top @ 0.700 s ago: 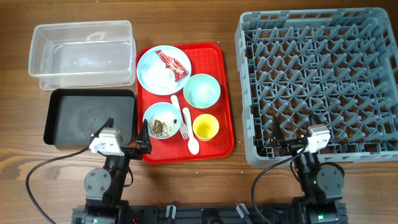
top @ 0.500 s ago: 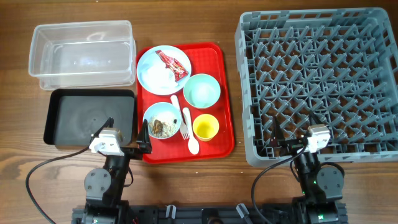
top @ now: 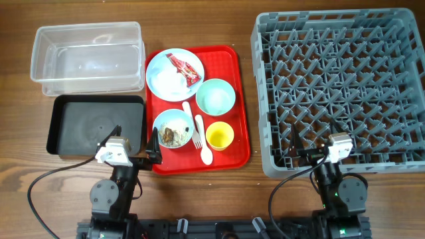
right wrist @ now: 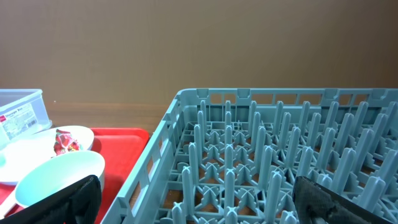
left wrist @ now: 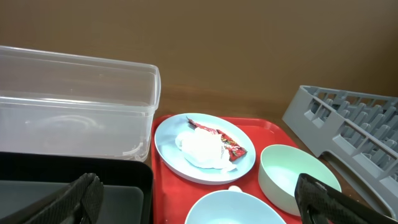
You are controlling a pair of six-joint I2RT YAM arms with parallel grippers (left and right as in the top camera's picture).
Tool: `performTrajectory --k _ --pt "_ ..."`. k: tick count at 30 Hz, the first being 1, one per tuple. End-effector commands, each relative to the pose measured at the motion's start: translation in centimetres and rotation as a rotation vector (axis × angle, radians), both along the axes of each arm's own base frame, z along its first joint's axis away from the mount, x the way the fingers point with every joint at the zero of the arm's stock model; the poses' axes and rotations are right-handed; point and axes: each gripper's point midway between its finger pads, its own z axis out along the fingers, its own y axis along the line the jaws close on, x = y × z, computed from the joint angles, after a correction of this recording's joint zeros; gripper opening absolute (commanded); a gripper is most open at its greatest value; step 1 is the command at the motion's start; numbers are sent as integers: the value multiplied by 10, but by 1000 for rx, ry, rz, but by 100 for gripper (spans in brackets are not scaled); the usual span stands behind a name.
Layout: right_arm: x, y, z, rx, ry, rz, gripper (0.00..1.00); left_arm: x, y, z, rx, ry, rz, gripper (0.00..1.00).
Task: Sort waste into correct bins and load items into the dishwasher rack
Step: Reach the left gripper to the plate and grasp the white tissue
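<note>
Down by the tabletop's near edge, left tool [left wrist: 198,186] and right tool [right wrist: 198,186] both gape, empty. Bare wood separates red tray [top: 240,133] from rack [top: 260,99]. On the plate [top: 157,63] lie wrapper [top: 186,68] and tissue [top: 169,81]; scraps [top: 171,135] sit in the near bowl [top: 158,122], which the left wrist view crops.

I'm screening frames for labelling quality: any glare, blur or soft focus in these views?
Overhead: sharp, evenly lit, faint reflections in the clear tub. Left wrist: plate crisp, left gripper's fingers dark and soft at the bottom corners. Right wrist: rack sharp, right gripper's fingers equally blurred.
</note>
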Motion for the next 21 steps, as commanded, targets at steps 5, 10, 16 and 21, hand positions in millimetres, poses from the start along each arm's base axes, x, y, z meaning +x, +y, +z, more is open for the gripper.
performTrajectory --k 5,10,16,21 --pt "0 -2 3 -12 -14 -6 100 0 1 -1 19 -3 0 100" --pt "0 -2 3 -9 -14 -6 100 0 1 -1 19 -4 0 100" --pt "-1 -6 15 36 -3 -33 100 0 1 -1 -29 6 4 100" --pt "3 -9 28 29 89 -53 100 4 0 6 -138 79 17 100"
